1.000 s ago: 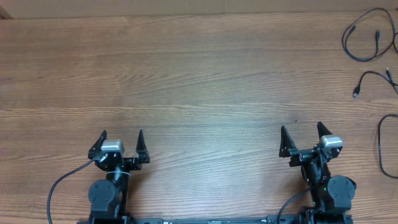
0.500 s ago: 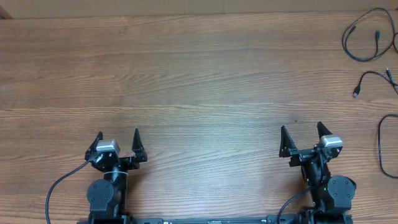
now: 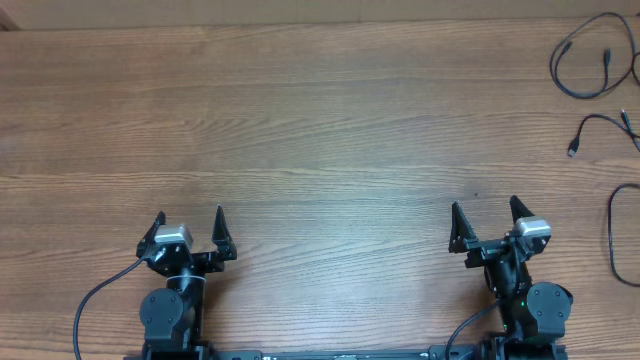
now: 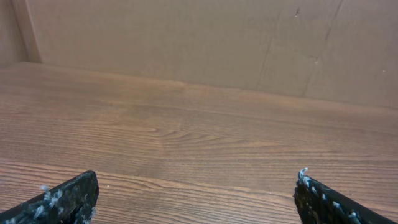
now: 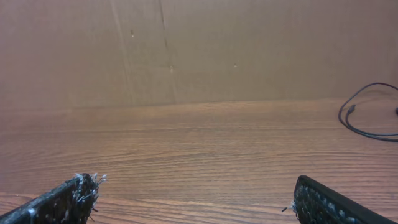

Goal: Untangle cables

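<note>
Wooden table (image 3: pixel 300 120), brown wall (image 4: pixel 186 37) (cables (image 3: pixel 552 68) right)

The left gripper (image 3: pixel 190 214) sits by the table's (image 3: pixel 320 120) near edge, jaws spread wide, holding nothing. The right gripper (image 3: pixel 485 204) is posed likewise toward the near right corner.

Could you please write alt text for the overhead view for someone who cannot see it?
Thin black cables lie at the wooden table's right edge, partly out of frame. The left hand and right hand sit open and empty near the front edge.
</note>
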